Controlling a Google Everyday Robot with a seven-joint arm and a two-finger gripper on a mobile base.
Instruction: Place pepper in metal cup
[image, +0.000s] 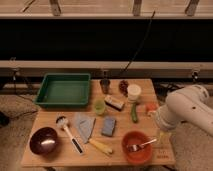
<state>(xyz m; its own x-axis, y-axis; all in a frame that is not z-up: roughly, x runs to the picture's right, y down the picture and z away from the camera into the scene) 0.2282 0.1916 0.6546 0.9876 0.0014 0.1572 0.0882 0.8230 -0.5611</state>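
Note:
The pepper is a slim dark-green piece lying on the wooden table, right of centre, just below the white round container. The metal cup is a small dark grey cylinder standing upright at the back centre, next to the green tray. My white arm comes in from the right. My gripper hangs at the table's right edge, beside the orange bowl, right of and nearer than the pepper, well apart from the cup.
A green tray sits at the back left. A pale green cup, a tan block, an orange block, a blue sponge, a grey cloth, a brush, a yellow corn piece, a dark bowl and an orange bowl with a fork crowd the table.

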